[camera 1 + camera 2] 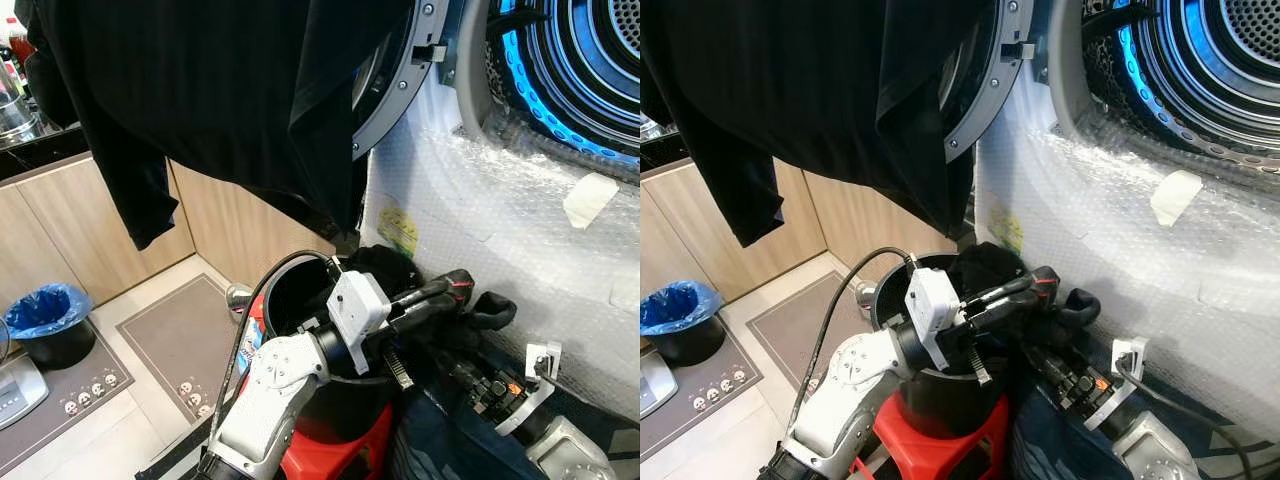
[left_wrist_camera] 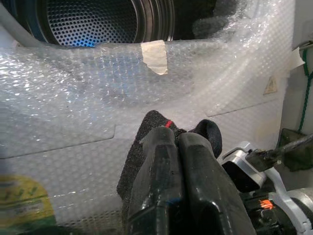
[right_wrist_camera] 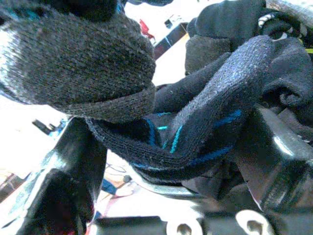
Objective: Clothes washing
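Left hand (image 1: 1035,288) over black bucket (image 1: 940,385), open washer drum (image 1: 1200,60) beyond

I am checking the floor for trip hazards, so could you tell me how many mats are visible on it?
2: a grey mat lies before the wooden cabinets, and a darker skull-print mat sits nearer the blue-lined bin. Others may be hidden behind the robot.

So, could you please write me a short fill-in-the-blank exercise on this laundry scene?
1. The washer's front is wrapped in ____ wrap.
2. The black shirt hangs over the open washer ____.
3. The left gripper is shut on a dark ____.
4. The bin on the floor has a ____ liner.

Missing words: bubble; door; sock; blue
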